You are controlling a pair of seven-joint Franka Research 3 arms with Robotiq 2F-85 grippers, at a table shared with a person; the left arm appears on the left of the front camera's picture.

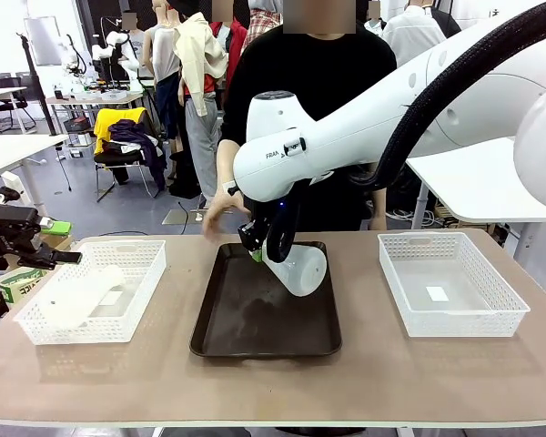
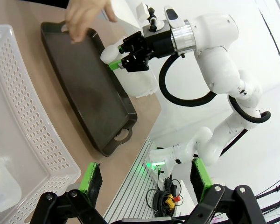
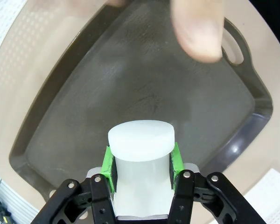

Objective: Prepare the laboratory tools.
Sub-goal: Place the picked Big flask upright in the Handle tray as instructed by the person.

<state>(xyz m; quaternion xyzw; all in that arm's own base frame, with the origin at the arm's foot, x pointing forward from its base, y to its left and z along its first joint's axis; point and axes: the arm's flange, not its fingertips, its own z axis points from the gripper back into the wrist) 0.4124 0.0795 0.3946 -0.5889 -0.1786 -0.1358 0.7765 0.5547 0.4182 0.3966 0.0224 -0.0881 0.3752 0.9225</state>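
One frosted-white flask (image 1: 298, 269) hangs tilted over the dark brown tray (image 1: 246, 328), its neck pinched between the green pads of my right gripper (image 1: 256, 249). In the right wrist view the flask's mouth (image 3: 140, 139) sits between the pads (image 3: 108, 164), and my right gripper (image 3: 141, 164) is shut on it above the tray (image 3: 107, 84). A second flask (image 1: 80, 297) lies on its side in the left basket (image 1: 141, 300). My left gripper (image 1: 62, 243) hovers at the table's left edge, open and holding nothing (image 2: 147, 179).
A person's hand (image 1: 220, 211) hovers over the tray's far left corner (image 3: 198, 28). A white lattice basket (image 1: 505, 305) with a small label inside stands at the right. The tray has handles at its ends (image 2: 122, 135).
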